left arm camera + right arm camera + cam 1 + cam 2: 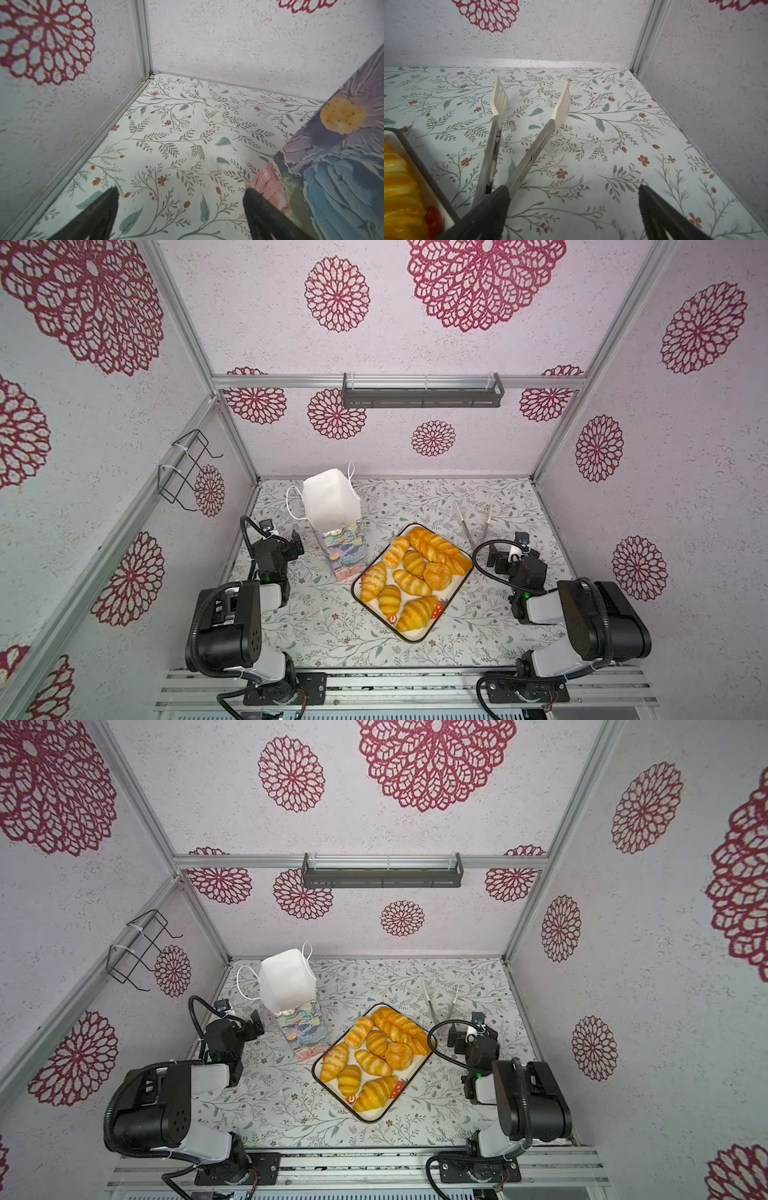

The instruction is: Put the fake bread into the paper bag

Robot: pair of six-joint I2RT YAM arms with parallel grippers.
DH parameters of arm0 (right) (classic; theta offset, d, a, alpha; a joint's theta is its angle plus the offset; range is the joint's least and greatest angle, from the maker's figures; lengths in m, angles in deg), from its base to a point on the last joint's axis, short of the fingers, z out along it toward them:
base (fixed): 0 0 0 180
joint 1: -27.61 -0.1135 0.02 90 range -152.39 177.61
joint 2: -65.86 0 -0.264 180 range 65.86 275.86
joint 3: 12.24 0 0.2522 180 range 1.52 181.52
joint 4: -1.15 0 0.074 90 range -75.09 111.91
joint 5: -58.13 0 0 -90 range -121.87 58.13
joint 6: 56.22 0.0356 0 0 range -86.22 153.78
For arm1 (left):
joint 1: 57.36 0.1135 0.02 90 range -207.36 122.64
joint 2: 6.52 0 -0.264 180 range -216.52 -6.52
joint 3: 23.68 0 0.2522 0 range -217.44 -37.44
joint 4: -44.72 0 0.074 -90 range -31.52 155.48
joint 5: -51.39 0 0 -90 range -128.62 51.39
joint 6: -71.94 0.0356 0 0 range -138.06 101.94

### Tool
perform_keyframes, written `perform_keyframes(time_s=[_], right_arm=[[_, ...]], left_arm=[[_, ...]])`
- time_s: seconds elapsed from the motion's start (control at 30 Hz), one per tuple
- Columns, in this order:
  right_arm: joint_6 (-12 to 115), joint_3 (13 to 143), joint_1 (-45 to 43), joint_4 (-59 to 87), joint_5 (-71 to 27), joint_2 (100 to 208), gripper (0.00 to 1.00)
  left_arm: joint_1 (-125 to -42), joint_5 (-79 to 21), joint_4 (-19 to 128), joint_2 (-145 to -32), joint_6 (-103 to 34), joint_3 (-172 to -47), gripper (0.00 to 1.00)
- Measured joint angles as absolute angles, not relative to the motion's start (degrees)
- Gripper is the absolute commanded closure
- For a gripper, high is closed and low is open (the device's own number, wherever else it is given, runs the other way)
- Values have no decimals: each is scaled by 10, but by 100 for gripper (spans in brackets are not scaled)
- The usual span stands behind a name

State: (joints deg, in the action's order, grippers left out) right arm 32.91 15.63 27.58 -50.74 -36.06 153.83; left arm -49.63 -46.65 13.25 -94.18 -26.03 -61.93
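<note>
**Both grippers open, bread on the tray beside the bag**

At the left of both top views, the left gripper (296, 541) hangs low over the leaf-print table (332, 635). Its fingers are spread wide and hold nothing. In the left wrist view one dark fingertip (254, 196) sits against the outline of the bag's lower corner. Whether it touches the paper cannot be told.

Just right of that gripper stands the paper bag (332, 506), upright with its mouth open. Its plain white inside, its thin cord handles and its painted-flower wall (342, 166) all show.

The bag's base is just beside the far-left edge of a dark-rimmed white tray (412, 640) with strawberry marks. The fake bread (415, 572) lies on this tray. Striped golden croissants crowd together, with a round bun among them and a long twisted loaf along the far side.

Further right, metal tongs (473, 526) with cream slotted tips lie on the table with their arms splayed. They are near the tray's far corner but apart from it.

The right gripper (573, 191) is just right of the joined end of the tongs, fingers wide apart and empty. One finger (496, 199) overlaps the handle in the right wrist view, so contact cannot be judged.
</note>
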Motion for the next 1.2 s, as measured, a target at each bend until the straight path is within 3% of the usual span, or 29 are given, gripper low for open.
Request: perform_keyframes(time_s=[1.2], right_arm=[[329,157,276,-508,-361,1538,1]], left_arm=[[-496,-465,132,-942,-263,-619,3]])
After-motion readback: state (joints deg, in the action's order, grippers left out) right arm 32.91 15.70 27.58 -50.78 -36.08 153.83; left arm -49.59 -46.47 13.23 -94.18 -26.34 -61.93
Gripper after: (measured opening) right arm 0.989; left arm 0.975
